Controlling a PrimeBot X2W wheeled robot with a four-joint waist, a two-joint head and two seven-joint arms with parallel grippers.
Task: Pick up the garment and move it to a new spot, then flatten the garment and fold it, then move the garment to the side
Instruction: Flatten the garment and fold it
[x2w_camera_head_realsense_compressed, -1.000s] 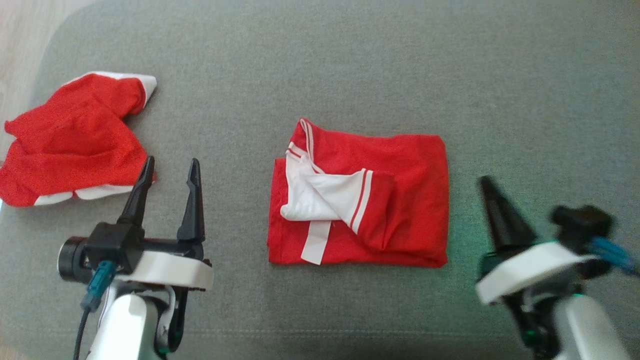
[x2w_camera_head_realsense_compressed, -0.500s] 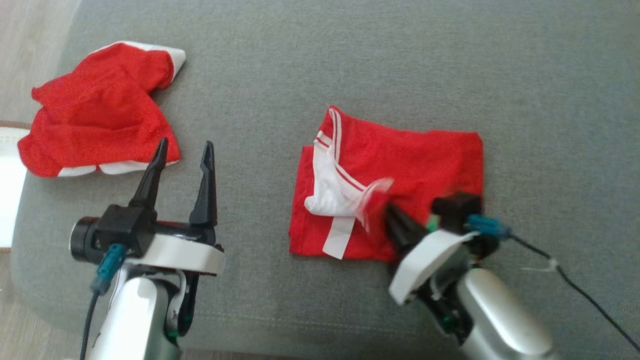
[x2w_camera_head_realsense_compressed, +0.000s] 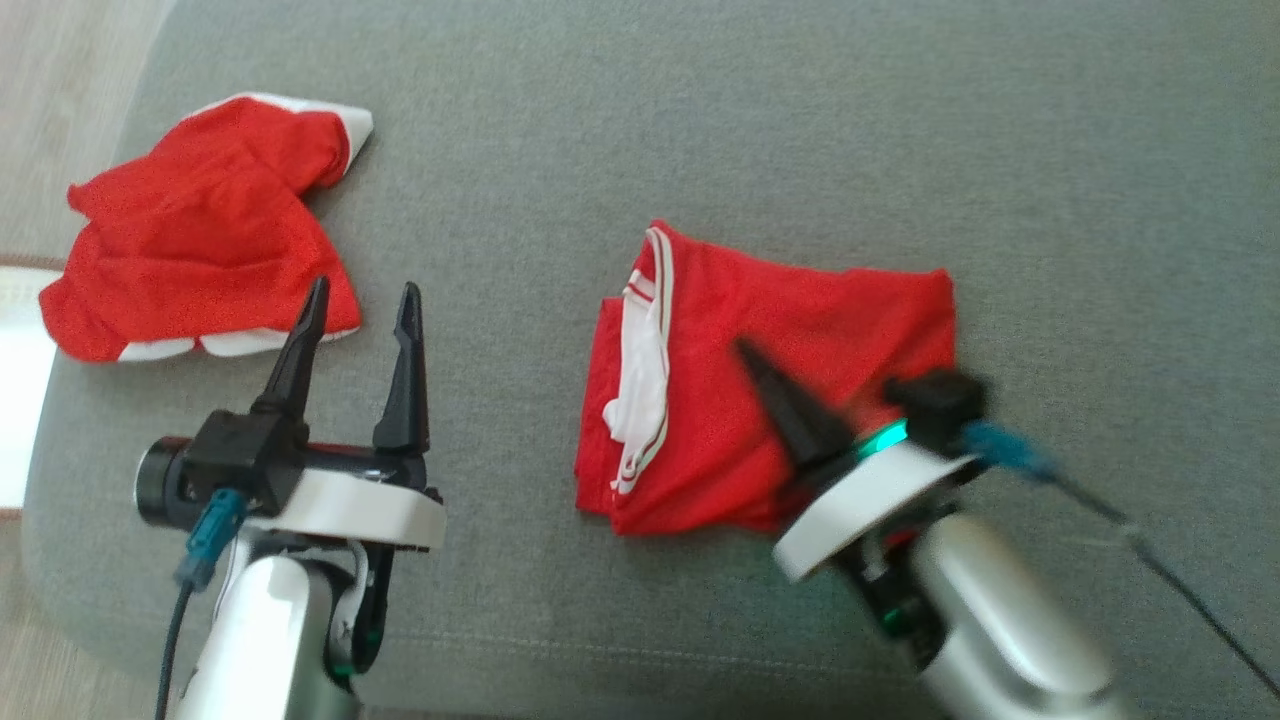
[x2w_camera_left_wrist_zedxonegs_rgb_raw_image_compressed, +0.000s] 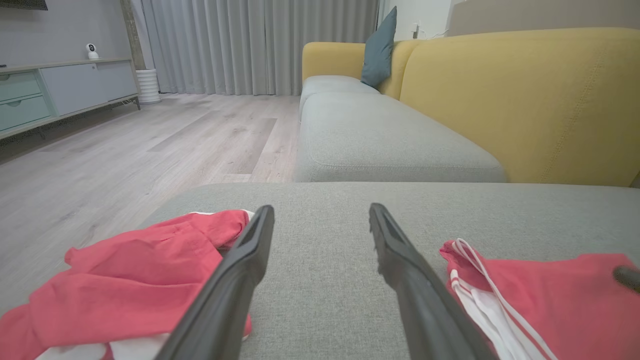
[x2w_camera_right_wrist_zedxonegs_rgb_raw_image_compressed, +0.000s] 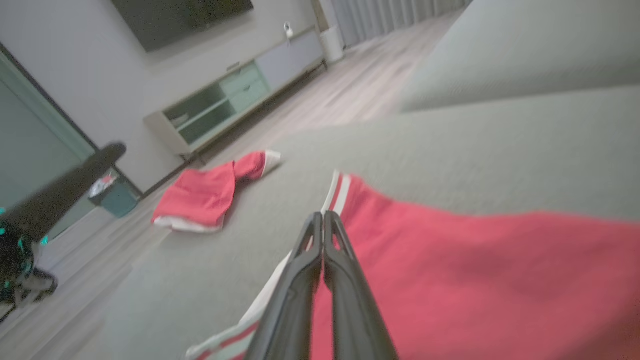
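Surface: grey sofa seat (x2w_camera_head_realsense_compressed: 700, 120) carried everything, with wooden floor (x2w_camera_left_wrist_zedxonegs_rgb_raw_image_compressed: 125, 150) beyond its left edge.
Garment: the red garment (x2w_camera_head_realsense_compressed: 840, 310) with white stripes lay folded in a rough rectangle near the middle of the seat, white trim along its left side.
Handling: judged light, thin and limp; the layers would likely slide apart and the fold open if it were lifted by a single corner.
Where to hold: probably through all layers at a folded edge, or at two corners at once.
Right tool: the right tool (x2w_camera_head_realsense_compressed: 745, 345) had its fingers pressed together with nothing between them, lying over the garment's lower middle; whether it touched the cloth could not be told.
Left tool: the left tool (x2w_camera_head_realsense_compressed: 362, 290) was spread wide and empty above bare seat.
Second garment: the second garment (x2w_camera_head_realsense_compressed: 200, 240) sat crumpled at the seat's left end, well apart.
Head view gave: most of the outline of the fold and both tools' places.
Left wrist view added: a yellow sofa back (x2w_camera_left_wrist_zedxonegs_rgb_raw_image_compressed: 525, 100), a teal pillow (x2w_camera_left_wrist_zedxonegs_rgb_raw_image_compressed: 380, 47) and curtains (x2w_camera_left_wrist_zedxonegs_rgb_raw_image_compressed: 250, 45).
Right wrist view added: blurred, but it showed the shut fingertips close up and a low cabinet (x2w_camera_right_wrist_zedxonegs_rgb_raw_image_compressed: 235, 100).
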